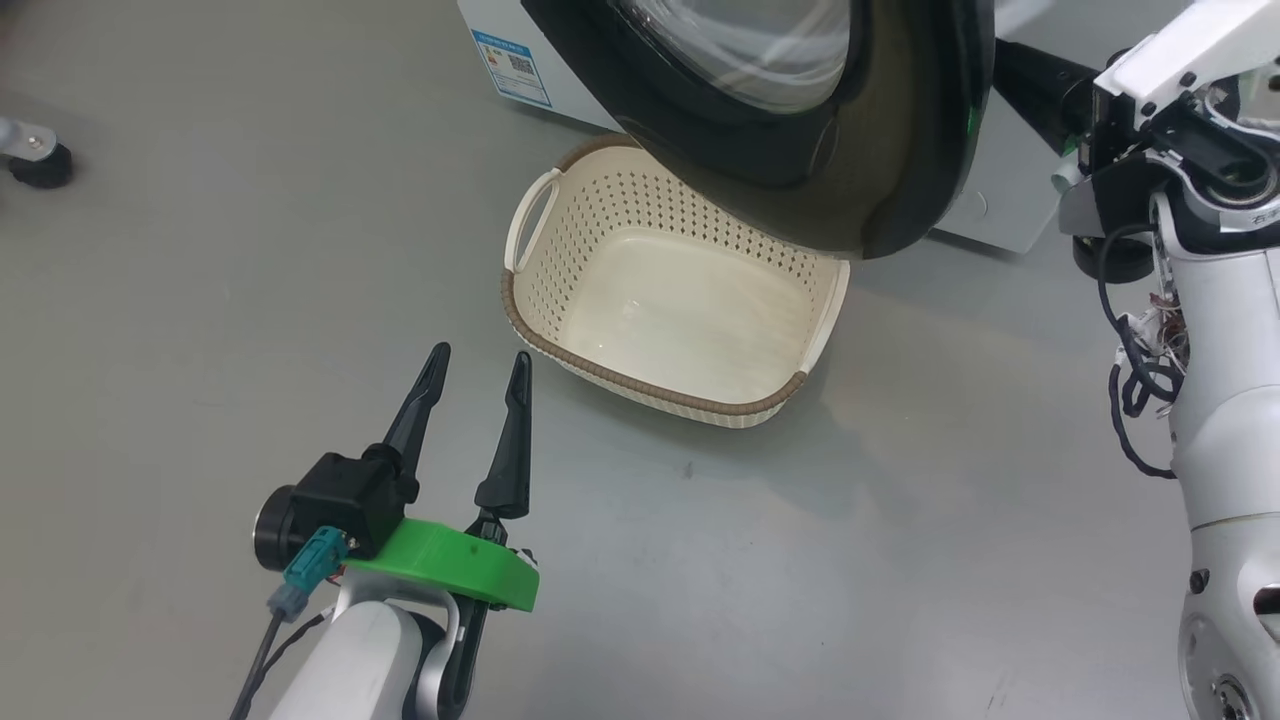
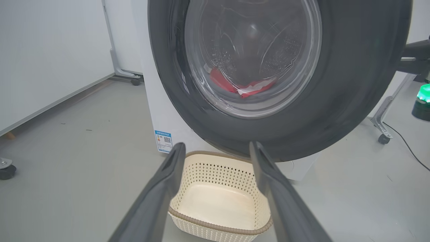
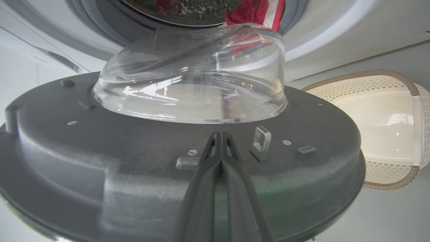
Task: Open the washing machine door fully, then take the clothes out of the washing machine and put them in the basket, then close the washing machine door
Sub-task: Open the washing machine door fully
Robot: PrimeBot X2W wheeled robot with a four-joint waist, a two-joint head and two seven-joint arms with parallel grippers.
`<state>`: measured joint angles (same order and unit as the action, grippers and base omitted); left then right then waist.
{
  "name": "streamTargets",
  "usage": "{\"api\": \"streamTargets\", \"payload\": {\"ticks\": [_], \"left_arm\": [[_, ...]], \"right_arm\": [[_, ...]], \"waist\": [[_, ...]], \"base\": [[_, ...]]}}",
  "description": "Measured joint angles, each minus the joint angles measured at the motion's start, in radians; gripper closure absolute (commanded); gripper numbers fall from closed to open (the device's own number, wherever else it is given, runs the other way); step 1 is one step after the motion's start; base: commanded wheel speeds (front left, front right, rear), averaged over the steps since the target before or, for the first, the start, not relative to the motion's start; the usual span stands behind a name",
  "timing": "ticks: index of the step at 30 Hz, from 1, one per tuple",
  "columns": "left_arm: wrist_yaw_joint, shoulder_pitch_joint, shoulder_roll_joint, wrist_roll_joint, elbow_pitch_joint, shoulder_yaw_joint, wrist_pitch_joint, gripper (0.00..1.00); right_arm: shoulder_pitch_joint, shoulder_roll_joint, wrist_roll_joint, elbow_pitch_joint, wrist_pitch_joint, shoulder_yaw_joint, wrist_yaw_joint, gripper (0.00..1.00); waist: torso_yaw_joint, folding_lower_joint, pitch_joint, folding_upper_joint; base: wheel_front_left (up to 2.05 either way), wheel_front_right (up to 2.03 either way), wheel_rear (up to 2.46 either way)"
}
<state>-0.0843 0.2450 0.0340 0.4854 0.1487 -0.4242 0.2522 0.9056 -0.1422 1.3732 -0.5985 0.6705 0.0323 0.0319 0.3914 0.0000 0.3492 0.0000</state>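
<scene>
The washing machine door (image 1: 900, 150) hangs partly open over the far side of the basket (image 1: 680, 310), a cream one that is empty. My left gripper (image 1: 478, 355) hovers open over the floor, left of the basket and nearer to me, holding nothing. In the left wrist view its fingers (image 2: 168, 181) frame the basket (image 2: 215, 205) below the door (image 2: 349, 84). Red clothes (image 2: 248, 88) show through the glass. My right gripper (image 3: 220, 136) is shut, its tips against the door's dark inner face (image 3: 134, 158) beside the latch hook. The clothes (image 3: 255, 11) lie at the drum's mouth in the washing machine (image 2: 158, 101).
The grey floor (image 1: 800, 560) spreads around the basket. A caster (image 1: 40, 165) sits at far left. A white partition (image 2: 50, 50) stands left of the machine. To the right are a wheeled stand leg (image 2: 383, 132), a cable and a green lamp (image 2: 424, 97). My right arm (image 1: 1210, 330) fills the right edge.
</scene>
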Motion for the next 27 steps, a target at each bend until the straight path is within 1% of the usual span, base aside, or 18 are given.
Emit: {"api": "streamTargets", "payload": {"ticks": [8,27], "left_arm": [[-0.002,-0.003,0.0,0.0,0.001,0.002,0.0,0.0],[-0.003,-0.015,0.0,-0.003,0.001,0.002,0.0,0.0]], "right_arm": [[-0.028,0.031,0.016,-0.012,0.039,0.032,0.0,1.0],[-0.079,0.058,0.062,-0.01,0.105,0.098,0.001,1.0]], "waist": [[0.0,0.0,-0.023,0.0],[0.001,0.0,-0.049,0.0]], "base": [[0.0,0.0,0.0],[0.0,0.0,0.0]]}}
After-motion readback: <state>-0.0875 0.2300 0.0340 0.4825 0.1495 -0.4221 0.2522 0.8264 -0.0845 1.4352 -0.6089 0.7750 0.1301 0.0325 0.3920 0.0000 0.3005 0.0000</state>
